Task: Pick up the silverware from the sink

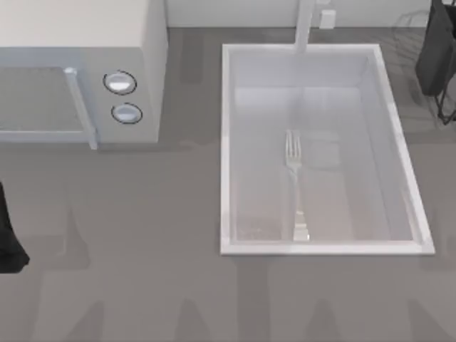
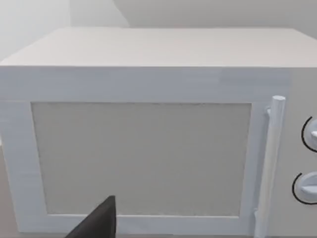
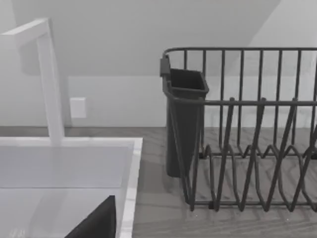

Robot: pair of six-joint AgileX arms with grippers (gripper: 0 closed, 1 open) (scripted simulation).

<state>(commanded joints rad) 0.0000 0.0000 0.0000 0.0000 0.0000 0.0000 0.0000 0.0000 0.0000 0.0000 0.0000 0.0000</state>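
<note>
Seen from above: a grey countertop with a pale rectangular sink (image 1: 228,142) right of centre, white raised rim all round, white faucet (image 1: 305,25) rising at the far edge. Inside the basin, one silver fork (image 1: 295,187), flat on the floor, tines pointing far toward the faucet, handle running near and widening at its end just short of the near wall. Well apart from every side wall; nothing else in the basin.

To the left, a white microwave (image 1: 78,78) with two round knobs and a bar handle. At the far right corner, a dark wire dish rack (image 3: 247,129) with a dark utensil cup (image 3: 184,119) hooked to its end, beside the sink's right rim.

Left arm (image 1: 8,235) parked at the left edge, wrist camera facing the microwave door; a dark finger tip (image 2: 99,223) at that picture's bottom edge. Right arm (image 1: 438,50) parked at the far right by the rack, a similar dark tip (image 3: 99,220) over the sink's corner. Whether either gripper is wide or narrow: cannot tell.

Judged handling: light, rigid, thin, smooth metal, likely slippery and lying flush with a hard floor, so little room beneath for fingers. Best hold likely across the narrow mid-handle, jaws straddling its width, closing from straight above. Risks: skidding sideways, pivoting in a loose pinch, fingertips striking the basin floor. Task not yet begun.
</note>
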